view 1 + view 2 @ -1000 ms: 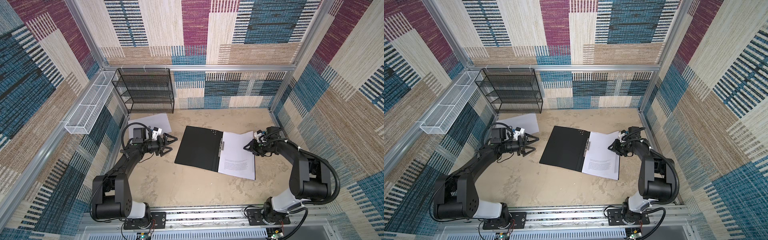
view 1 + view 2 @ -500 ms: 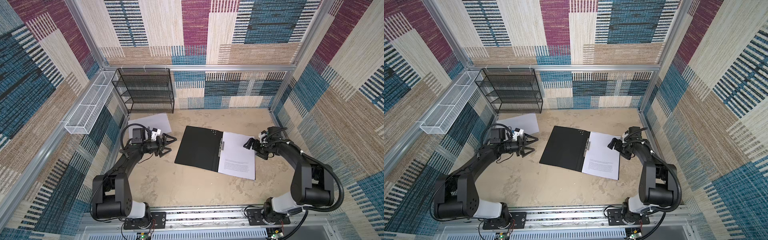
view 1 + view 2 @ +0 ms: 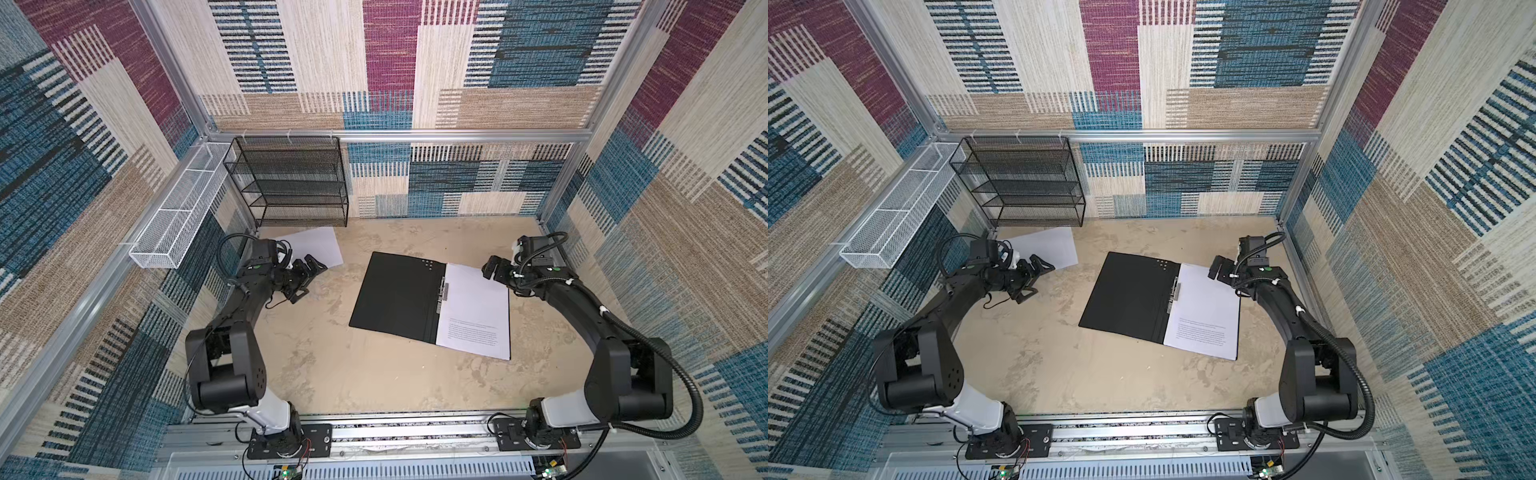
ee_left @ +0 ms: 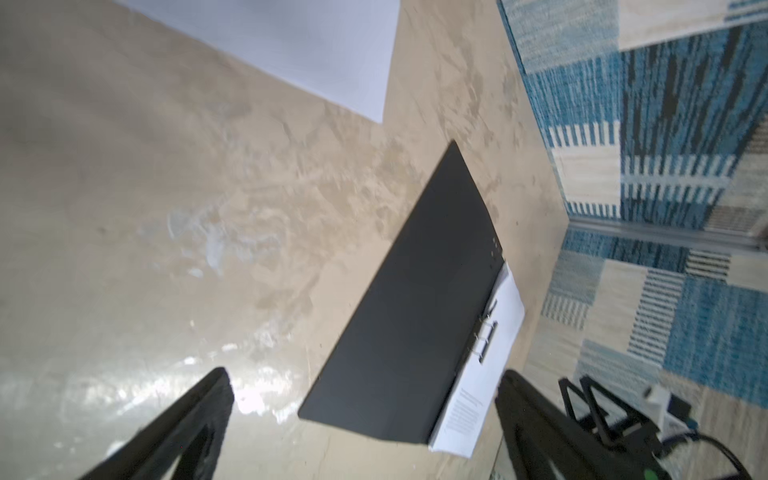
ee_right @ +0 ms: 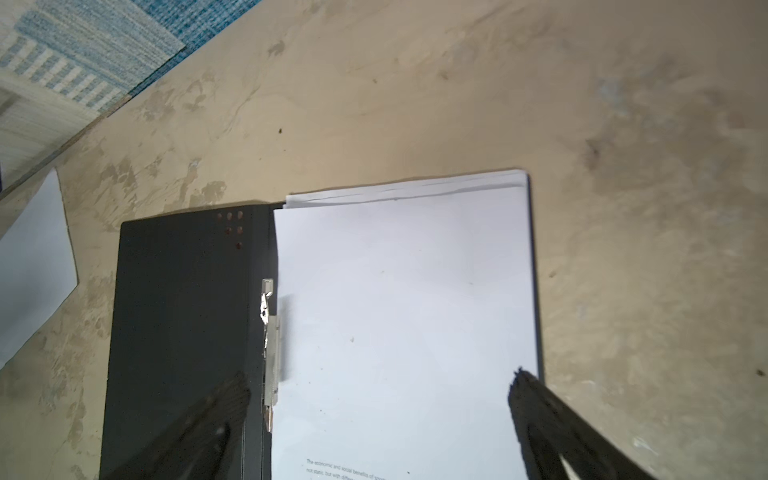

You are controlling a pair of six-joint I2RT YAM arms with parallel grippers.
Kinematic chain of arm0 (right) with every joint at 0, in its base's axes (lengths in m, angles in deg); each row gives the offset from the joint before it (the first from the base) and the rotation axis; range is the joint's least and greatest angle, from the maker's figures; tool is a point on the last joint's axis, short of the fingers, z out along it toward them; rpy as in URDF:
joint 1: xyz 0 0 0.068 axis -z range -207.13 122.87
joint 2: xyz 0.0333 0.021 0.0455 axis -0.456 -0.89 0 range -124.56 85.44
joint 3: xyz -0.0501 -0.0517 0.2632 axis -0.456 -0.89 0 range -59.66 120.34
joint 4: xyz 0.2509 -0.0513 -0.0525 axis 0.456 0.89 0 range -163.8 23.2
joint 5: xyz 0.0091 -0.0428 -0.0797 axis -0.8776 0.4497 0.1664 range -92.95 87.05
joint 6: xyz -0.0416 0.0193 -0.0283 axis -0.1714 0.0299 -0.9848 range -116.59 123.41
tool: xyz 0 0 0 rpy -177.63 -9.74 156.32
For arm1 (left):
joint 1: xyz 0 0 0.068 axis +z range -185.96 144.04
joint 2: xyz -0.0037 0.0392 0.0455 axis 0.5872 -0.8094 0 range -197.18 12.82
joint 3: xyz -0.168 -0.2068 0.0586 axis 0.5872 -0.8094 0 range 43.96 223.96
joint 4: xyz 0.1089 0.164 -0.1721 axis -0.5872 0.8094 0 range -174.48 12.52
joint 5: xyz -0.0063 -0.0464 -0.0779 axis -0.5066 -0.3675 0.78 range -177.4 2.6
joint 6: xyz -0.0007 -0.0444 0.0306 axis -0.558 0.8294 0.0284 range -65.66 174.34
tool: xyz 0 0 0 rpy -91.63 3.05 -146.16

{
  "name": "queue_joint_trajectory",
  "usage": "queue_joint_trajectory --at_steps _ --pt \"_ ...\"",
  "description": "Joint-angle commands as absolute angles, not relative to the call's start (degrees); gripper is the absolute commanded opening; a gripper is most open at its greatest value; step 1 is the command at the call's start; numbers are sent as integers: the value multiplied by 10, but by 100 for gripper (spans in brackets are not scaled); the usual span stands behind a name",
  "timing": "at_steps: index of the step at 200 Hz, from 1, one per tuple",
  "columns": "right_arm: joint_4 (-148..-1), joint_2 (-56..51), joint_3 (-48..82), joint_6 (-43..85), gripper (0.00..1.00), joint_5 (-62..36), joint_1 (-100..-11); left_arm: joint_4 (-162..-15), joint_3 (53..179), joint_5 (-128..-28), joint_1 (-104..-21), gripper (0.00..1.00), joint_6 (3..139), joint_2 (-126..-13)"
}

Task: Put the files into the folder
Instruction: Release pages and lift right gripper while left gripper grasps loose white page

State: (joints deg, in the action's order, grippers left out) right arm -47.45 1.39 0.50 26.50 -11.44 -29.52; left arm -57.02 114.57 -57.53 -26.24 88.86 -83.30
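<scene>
On the left, the left claw [image 3: 311, 281] gapes open and empty. One loose sheet [image 3: 318, 245] lies just beyond it toward the back, long side seemingly crosswise, nearest this arm. The open folder [image 3: 395, 299] holds the stacked files [image 3: 473, 316], with the right claw [image 3: 494, 272] open above them.

1. The folder [image 3: 395, 299] lay open at the middle of the table [image 3: 353, 374].
2. A stack of files [image 3: 473, 316] rested on its 3 o'clock half.
3. A loose sheet [image 3: 316, 245] lay at 10 o'clock from the folder, apart from it.
4. The rack [image 3: 291, 183] stood just behind that sheet, at 11 o'clock.
</scene>
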Motion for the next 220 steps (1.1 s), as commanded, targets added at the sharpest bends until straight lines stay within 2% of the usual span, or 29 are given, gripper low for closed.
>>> queue_joint_trajectory --at_steps 1,26,58,121,168,220 --pt "-535 4 8 285 100 -150 -320 -534 1225 -665 -239 99 870 -903" --pt "-552 1 1 283 100 -159 -357 -532 1310 -667 -228 99 866 -996" --pt "-576 28 -34 293 100 -192 -362 -486 1441 -672 -228 99 855 -1108" --pt "-573 65 -83 296 100 -211 -366 -423 1595 -693 -226 99 805 -1207" --pt "-557 82 -91 297 100 -214 -367 -396 1635 -682 -224 99 787 -1254" --pt "-558 109 -107 303 100 -216 -367 -381 1564 -698 -224 99 805 -1227"
